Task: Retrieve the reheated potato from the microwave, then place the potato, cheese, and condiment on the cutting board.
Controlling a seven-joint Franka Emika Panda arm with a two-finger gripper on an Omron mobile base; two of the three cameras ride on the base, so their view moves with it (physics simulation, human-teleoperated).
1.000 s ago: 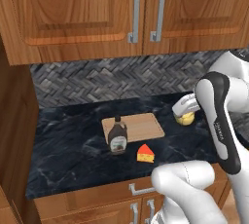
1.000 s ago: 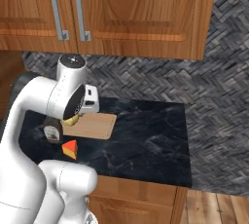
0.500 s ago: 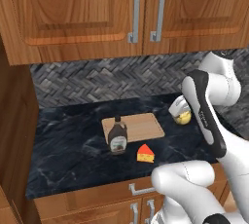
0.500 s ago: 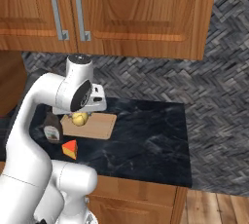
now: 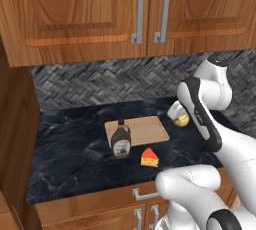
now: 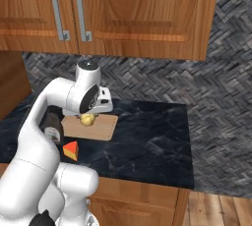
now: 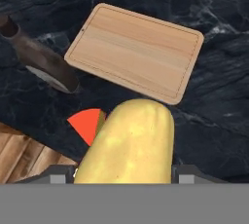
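- Hanging in the air at the end of the arm, the potato (image 5: pixel 182 120) is a yellowish lump clamped in the gripper (image 5: pixel 179 117), above the dark counter and just off the right-hand end of the cutting board (image 5: pixel 145 129) in the left base view.
- In the hand view the potato (image 7: pixel 130 144) bulks large at the bottom, squeezed between the two fingers; the fingertips themselves show on either side of it.
- From the right base view the potato (image 6: pixel 87 119) sits under the gripper (image 6: pixel 90 117), seen against the board (image 6: pixel 101 129).
- The cutting board (image 7: pixel 136 51) lies flat and bare on the counter, beyond the potato in the hand view.
- The condiment (image 5: pixel 120 141), a dark brown bottle with a pale label, stands upright at the board's front left corner; whether it rests on the board or just beside it is unclear.
- The cheese (image 5: pixel 149 157) lies on the counter in front of the board, to the right of the bottle and apart from both; its red side (image 7: pixel 87 123) peeks out beside the potato in the hand view.
- The black marbled counter (image 5: pixel 65 159) runs back to a grey herringbone backsplash (image 5: pixel 90 84), with wooden cabinet doors (image 5: pixel 75 9) above.
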